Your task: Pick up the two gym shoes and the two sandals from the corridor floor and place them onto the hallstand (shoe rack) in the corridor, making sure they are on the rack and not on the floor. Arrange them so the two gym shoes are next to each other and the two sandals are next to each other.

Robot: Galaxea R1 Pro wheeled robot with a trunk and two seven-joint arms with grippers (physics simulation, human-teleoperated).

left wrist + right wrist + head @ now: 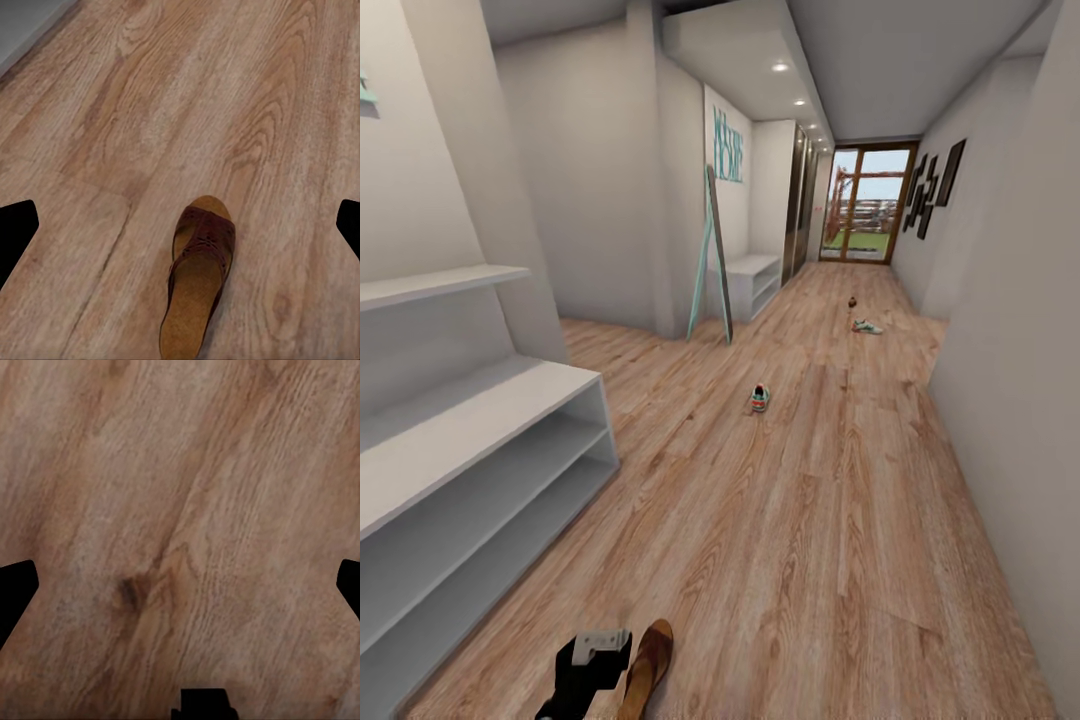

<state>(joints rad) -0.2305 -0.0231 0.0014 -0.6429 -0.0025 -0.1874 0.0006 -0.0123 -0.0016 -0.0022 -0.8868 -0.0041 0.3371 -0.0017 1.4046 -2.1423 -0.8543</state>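
Head view first: a long corridor with a light wood-plank floor (810,520) runs toward a glazed door (865,202) at the far end. At the left edge stands the pale hallstand (470,470), its open shelf rows and a stepped upper shelf bare. Just beside its near end, at the bottom of the picture, the left gripper (585,670) hangs low over the planks, with one brown sandal (647,665) lying on the floor right next to it. Farther along, a gym shoe (760,398) sits mid-corridor, the second gym shoe (867,326) lies well beyond it toward the right wall, and a small dark thing past that, too small to be sure of, may be the other sandal (852,301). A plain white bench (752,282) and a leaning mirror (712,255) stand against the left wall farther on.

Left wrist view: the sandal (196,277) lies flat on the planks between the two dark fingertips (15,232), which stand wide apart and touch nothing.

Right wrist view: bare wood grain lies under the right gripper (180,589); its fingertips (15,592) are spread wide with nothing between them.
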